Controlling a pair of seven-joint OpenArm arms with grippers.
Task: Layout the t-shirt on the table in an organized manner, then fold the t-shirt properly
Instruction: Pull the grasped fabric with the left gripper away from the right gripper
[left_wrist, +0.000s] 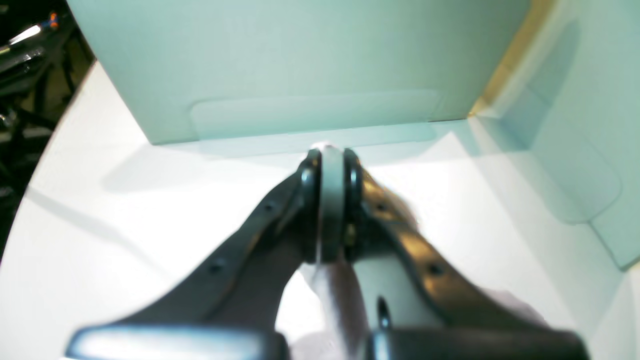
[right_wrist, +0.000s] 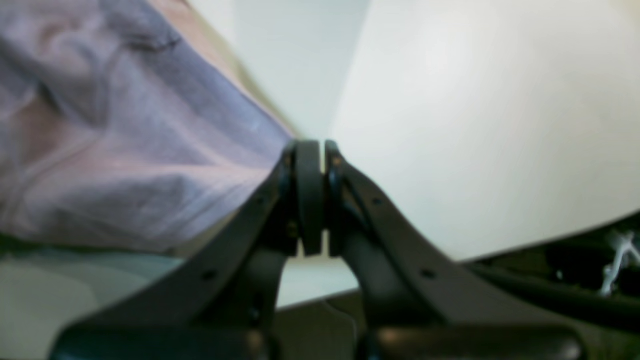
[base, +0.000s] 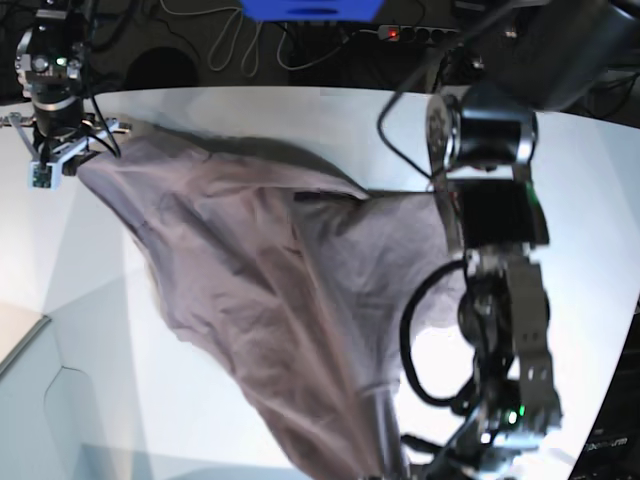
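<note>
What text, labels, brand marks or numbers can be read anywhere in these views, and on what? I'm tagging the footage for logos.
None can be read.
The t-shirt is plain, with no print showing.
The table is bare white, unmarked.
Both wrist views are blurred, and no lettering shows on the left end effector or the right end effector.

The base view looks down from above on the whole table (base: 250, 110), arms at upper left and right of frame. Each wrist view sits close behind its own gripper, peering along the fingers, blurred. The right wrist and base views share the t-shirt (right_wrist: 125, 165) (base: 250, 300).
</note>
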